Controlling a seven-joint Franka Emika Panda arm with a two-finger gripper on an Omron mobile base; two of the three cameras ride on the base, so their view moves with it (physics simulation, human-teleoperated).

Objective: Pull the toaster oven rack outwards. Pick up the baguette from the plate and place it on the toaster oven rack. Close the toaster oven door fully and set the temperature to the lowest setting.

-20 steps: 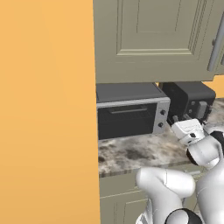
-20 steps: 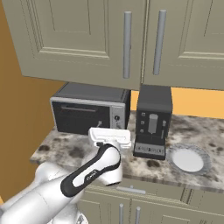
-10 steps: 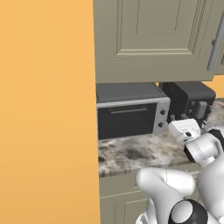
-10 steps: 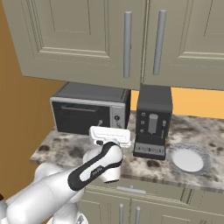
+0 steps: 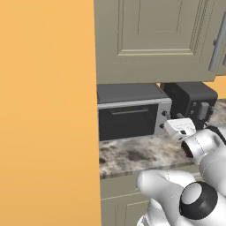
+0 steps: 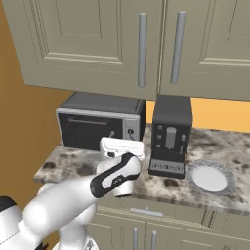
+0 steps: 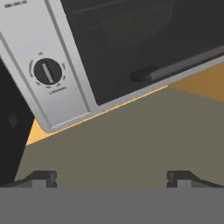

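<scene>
The toaster oven [image 5: 132, 112] [image 6: 100, 122] stands on the counter under the wall cabinets. Its dark toaster oven door [image 7: 144, 39] is shut, with the slim bar handle [image 7: 183, 65] along one edge. The rack and the baguette are hidden from view. The round pale plate [image 6: 210, 177] lies bare at the right of the counter. My gripper [image 5: 171, 126] [image 6: 121, 145] [image 7: 111, 179] hovers in front of the oven's silver knob panel [image 7: 48, 83], close to a dark knob [image 7: 47, 71]. It is open, with nothing between its fingertips [image 7: 39, 178].
A tall black appliance [image 6: 171, 134] stands just right of the oven, between it and the plate. Cabinet doors [image 6: 141, 44] hang low above the oven. An orange wall [image 5: 46, 110] closes off the left side. The speckled counter [image 5: 132, 154] runs in front of the oven.
The hand has crept a little to the left and slightly upward, nearer the oven's knob panel. The door stays shut and the jaws stay apart.
</scene>
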